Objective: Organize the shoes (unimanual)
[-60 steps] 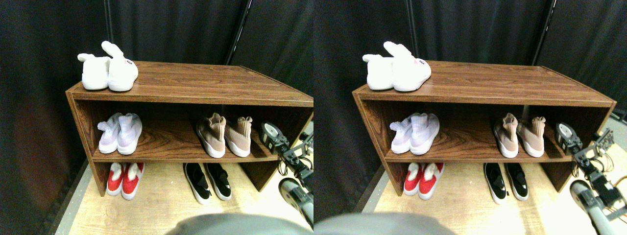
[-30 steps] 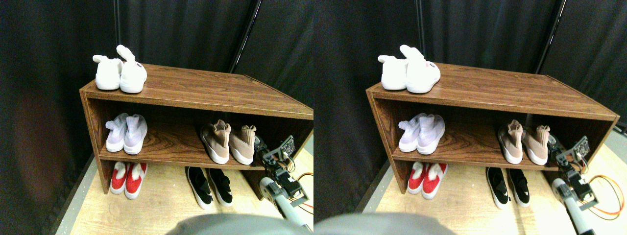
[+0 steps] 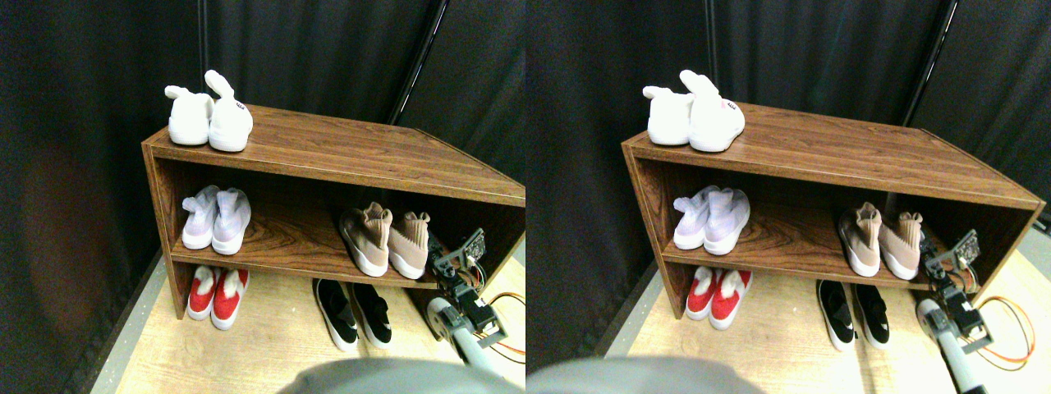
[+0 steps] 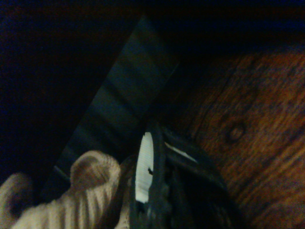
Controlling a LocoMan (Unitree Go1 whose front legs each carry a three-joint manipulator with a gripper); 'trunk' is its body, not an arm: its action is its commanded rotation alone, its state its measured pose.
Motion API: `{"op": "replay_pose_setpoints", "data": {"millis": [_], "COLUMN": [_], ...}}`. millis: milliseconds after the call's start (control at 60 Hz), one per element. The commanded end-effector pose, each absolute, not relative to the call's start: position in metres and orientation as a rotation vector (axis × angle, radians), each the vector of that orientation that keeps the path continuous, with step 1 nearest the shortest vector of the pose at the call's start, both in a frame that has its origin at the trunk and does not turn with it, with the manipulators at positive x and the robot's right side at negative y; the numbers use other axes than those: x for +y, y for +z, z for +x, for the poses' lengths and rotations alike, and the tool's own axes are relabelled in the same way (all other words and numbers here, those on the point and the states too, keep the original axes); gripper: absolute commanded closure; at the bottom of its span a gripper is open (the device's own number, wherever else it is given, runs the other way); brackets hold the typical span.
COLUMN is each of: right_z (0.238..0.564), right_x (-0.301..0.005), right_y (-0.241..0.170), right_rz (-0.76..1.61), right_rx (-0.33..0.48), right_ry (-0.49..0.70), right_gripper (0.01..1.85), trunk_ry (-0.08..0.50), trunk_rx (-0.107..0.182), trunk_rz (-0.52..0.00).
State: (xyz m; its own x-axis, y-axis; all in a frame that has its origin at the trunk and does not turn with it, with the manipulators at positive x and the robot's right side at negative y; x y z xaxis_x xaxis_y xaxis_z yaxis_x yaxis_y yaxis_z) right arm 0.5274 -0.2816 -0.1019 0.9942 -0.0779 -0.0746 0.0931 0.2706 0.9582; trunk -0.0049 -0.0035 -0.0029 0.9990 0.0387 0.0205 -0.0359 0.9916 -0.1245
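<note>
Since a second ago the right claw (image 3: 439,261) has come in from the shelf's right end and sits just beside the tan sneakers (image 3: 384,240); whether its jaws are open or shut cannot be told. The wooden shoe shelf (image 3: 345,156) is the landmark. White bunny slippers (image 3: 209,121) stand on its top left. Lavender sneakers (image 3: 216,220) sit on its middle board, left; the tan pair, right. Under it on the floor: red shoes (image 3: 213,294) left, black slip-ons (image 3: 353,312) right.
</note>
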Motion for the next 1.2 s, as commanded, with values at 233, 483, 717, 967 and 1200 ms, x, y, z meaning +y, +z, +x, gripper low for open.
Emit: {"op": "replay_pose_setpoints", "data": {"millis": [233, 483, 717, 967, 1200], "right_z": [0.521, 0.518, 0.531, 0.515, 0.491], "right_x": [-0.267, -0.265, -0.301, -0.320, -0.310], "right_y": [-0.107, -0.106, -0.107, -0.092, -0.073], "right_rz": [1.269, 1.237, 1.174, 1.079, 1.072], "right_rx": [0.041, 0.028, -0.081, -0.117, -0.117], "right_ry": [-0.151, -0.163, -0.249, -0.245, -0.066], "right_gripper": [1.80, 1.80, 1.80, 1.80, 1.80], "trunk_ry": [0.055, 0.049, 0.030, 0.000, -0.016], "trunk_rx": [0.009, 0.010, 0.007, 0.003, 0.000], "trunk_rz": [-0.139, -0.134, -0.113, -0.092, -0.087]}}
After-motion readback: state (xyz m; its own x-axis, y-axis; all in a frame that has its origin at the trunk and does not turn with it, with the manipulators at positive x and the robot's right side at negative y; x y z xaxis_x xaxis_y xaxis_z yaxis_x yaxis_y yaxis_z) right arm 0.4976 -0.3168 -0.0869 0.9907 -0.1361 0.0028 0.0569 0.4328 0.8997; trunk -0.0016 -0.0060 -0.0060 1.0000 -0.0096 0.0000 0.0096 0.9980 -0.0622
